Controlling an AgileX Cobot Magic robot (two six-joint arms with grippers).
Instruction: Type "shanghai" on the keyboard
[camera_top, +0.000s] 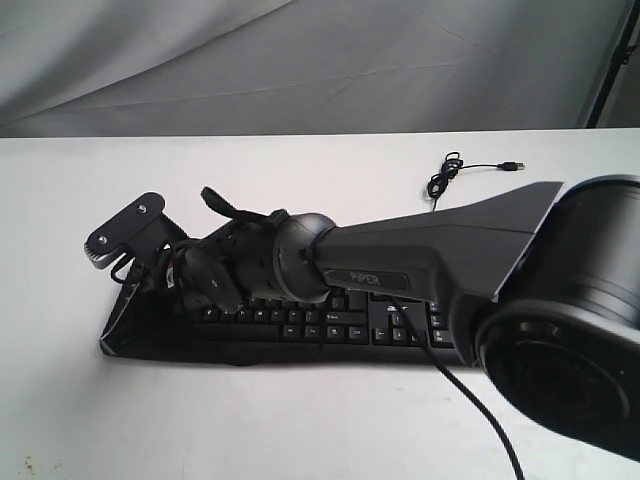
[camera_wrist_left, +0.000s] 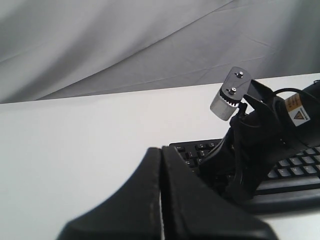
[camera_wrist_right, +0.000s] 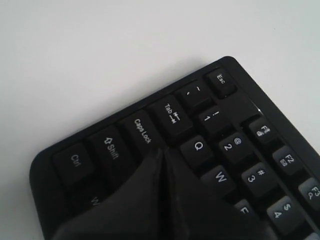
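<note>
Had a white table (camera_top: 300, 170) carrying the black keyboard (camera_top: 330, 322), flat and keys up. Had the right arm (camera_top: 420, 260) stretched over it toward its left end. Held the right gripper (camera_wrist_right: 162, 150) pinched shut into one narrow tip beside Caps Lock (camera_wrist_right: 142, 131) and Q (camera_wrist_right: 198, 146), probably for single-key presses. Parked the left gripper (camera_wrist_left: 161, 150), likewise closed, off that end.

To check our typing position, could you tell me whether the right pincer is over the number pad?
No, the right pincer is at the end of the keyboard with Esc, Tab, Caps Lock and Q.
</note>
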